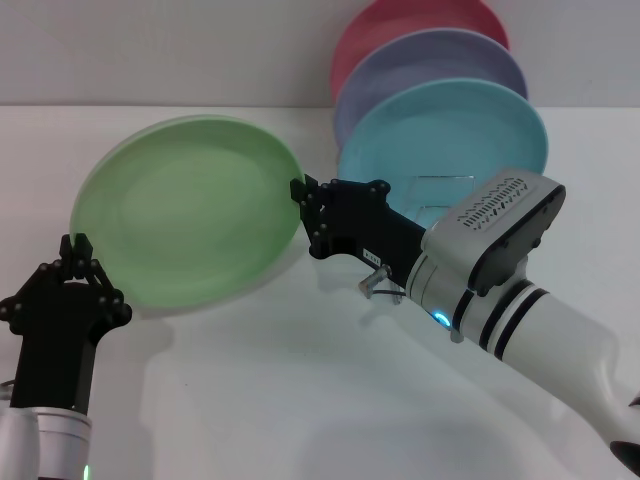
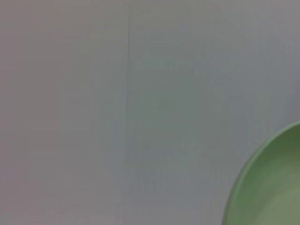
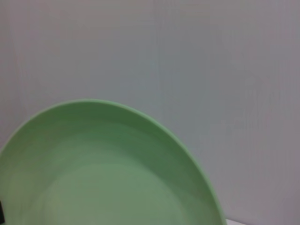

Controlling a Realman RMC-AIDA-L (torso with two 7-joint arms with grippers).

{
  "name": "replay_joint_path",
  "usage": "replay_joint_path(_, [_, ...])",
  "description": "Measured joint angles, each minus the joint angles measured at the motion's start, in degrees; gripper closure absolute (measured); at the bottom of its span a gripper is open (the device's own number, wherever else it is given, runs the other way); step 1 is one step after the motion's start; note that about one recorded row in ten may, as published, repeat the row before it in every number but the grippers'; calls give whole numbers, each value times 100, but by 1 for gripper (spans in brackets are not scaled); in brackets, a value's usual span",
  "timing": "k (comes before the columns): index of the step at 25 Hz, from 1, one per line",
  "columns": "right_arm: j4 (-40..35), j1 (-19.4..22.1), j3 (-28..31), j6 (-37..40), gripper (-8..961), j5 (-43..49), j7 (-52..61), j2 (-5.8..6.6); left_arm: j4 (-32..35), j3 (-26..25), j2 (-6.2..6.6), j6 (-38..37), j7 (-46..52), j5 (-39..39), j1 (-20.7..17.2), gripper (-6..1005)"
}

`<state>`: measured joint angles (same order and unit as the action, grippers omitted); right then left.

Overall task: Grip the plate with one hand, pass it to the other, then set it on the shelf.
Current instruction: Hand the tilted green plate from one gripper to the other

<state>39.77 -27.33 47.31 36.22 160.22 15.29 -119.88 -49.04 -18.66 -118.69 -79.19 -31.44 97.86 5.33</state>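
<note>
The light green plate (image 1: 185,210) is held up off the white table, tilted toward me. My right gripper (image 1: 298,190), on the bulky white and grey forearm, is shut on the plate's right rim. My left gripper (image 1: 77,246), slim and black, is shut on the plate's lower left rim. The plate fills the lower part of the right wrist view (image 3: 108,178) and shows only as a corner in the left wrist view (image 2: 272,187). The silver wire rack (image 1: 372,282) is partly hidden behind the right gripper.
A turquoise plate (image 1: 450,130), a lavender plate (image 1: 440,60) and a pink plate (image 1: 400,25) stand upright in a row at the back right, just behind the right gripper. The white table (image 1: 250,400) stretches out in front.
</note>
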Motion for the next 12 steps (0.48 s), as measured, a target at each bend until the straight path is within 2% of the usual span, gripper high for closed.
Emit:
replay_joint_path(4, [-7, 6, 5, 1, 931, 0, 0, 0, 0, 15, 3, -29, 17, 9, -11, 917])
replay_joint_path(12, [-20, 9, 25, 12, 932, -8, 0, 0, 57, 59, 5, -38, 101, 12, 14, 842])
